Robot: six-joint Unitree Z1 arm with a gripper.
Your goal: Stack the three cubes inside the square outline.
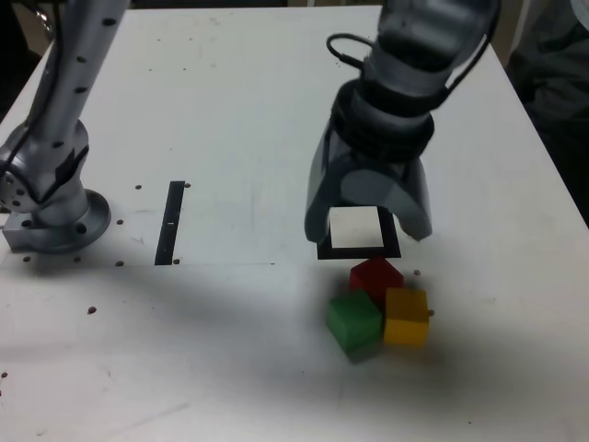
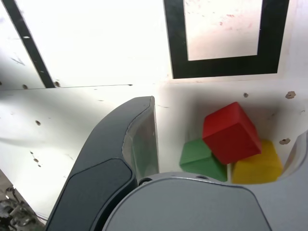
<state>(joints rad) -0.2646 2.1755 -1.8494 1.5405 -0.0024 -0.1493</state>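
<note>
White scuffed tabletop (image 1: 230,110) under me, my grey pincer (image 1: 368,226) spread wide and empty above the thick black square outline (image 1: 359,251), small matte red cube (image 1: 375,275), green cube (image 1: 353,320) and yellow cube (image 1: 406,316) clustered touching just outside it.

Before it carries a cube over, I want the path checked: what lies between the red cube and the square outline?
Only bare white table. In the wrist view, a narrow empty strip separates the red cube from the square outline.
</note>
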